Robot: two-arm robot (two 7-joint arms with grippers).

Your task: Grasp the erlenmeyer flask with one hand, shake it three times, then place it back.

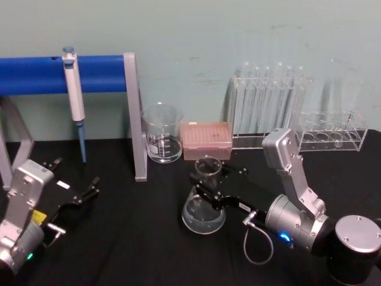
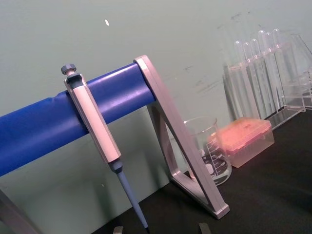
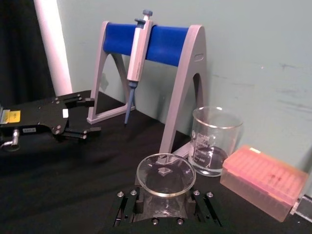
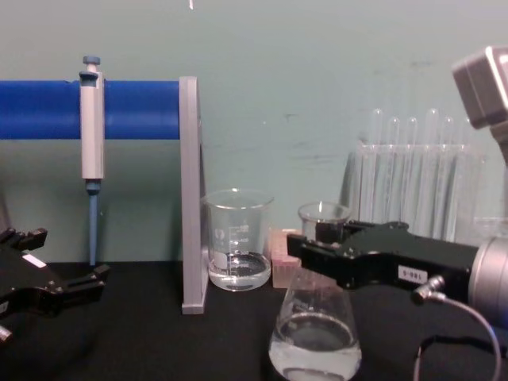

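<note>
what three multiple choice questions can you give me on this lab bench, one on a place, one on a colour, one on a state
1. Where is the right gripper on the erlenmeyer flask? A at its neck B under its base C away from it
2. What colour is the tip box? A green B pink C yellow
3. How is the left gripper? A shut on a spoon B shut on a cloth C open, empty

Answers: A, its jaws sit either side of the neck; B, the box shows pink; C, its fingers are spread with nothing between.
</note>
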